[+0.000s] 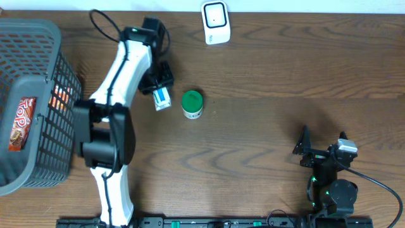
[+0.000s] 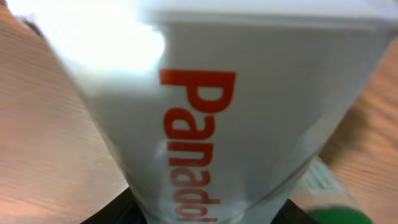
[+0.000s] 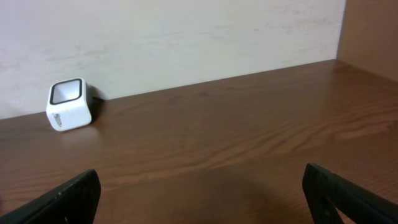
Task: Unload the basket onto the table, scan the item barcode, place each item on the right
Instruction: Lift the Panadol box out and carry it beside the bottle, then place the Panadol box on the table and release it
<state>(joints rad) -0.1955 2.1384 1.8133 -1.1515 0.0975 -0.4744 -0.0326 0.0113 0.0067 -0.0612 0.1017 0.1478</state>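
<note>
My left gripper (image 1: 158, 87) is shut on a white Panadol box (image 1: 162, 99), the item, left of the table's middle. In the left wrist view the box (image 2: 249, 112) fills the frame, its red lettering facing the camera, and my dark fingers (image 2: 109, 214) show only at the bottom corners. No barcode shows on the faces in view. The white scanner (image 1: 216, 23) stands at the far edge, also seen in the right wrist view as a small cube (image 3: 68, 104). My right gripper (image 1: 319, 152) stays near the front right, open and holding nothing (image 3: 202, 186).
A green-lidded jar (image 1: 192, 104) stands just right of the held box. A grey plastic basket (image 1: 38, 44) with snack packets (image 1: 21, 123) takes up the left edge. Bare wooden table (image 1: 285, 82) lies between the jar and the right arm.
</note>
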